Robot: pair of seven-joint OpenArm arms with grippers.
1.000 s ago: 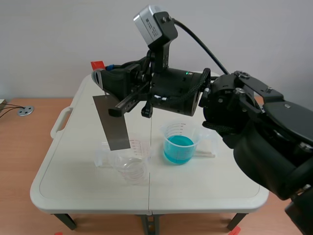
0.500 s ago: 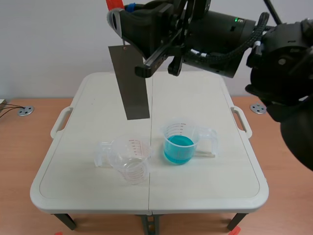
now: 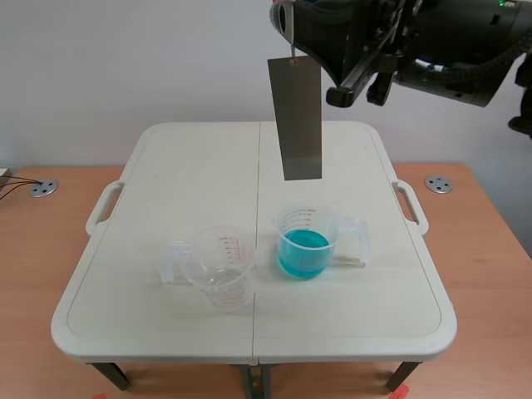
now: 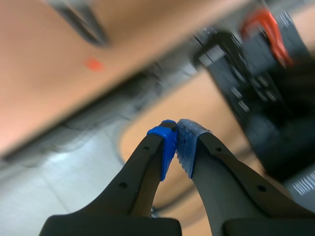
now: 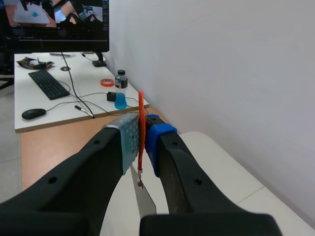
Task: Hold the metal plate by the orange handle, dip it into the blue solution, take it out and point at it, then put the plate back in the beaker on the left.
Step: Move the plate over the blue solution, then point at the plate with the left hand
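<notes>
A grey metal plate (image 3: 295, 116) hangs upright in the air, above and a little behind the beaker of blue solution (image 3: 303, 246). My right gripper (image 3: 288, 23) holds it from the top of the scene view. In the right wrist view that gripper (image 5: 141, 135) is shut on the thin orange handle (image 5: 141, 118), and the plate (image 5: 144, 205) dangles below the fingers. An empty clear beaker (image 3: 219, 273) stands left of the blue one. My left gripper (image 4: 176, 142) is shut on nothing and faces a blurred floor; it does not show in the scene view.
Both beakers stand near the middle of the white folding table (image 3: 166, 174), which has a side handle (image 3: 103, 208) at each end. The right arm's bulk (image 3: 449, 41) fills the top right. Off the table, a desk with a keyboard (image 5: 47, 83) and a bottle (image 5: 120, 90).
The right arm has risen and swung to the right, lifting the plate from just above the empty beaker to high above the blue beaker.
</notes>
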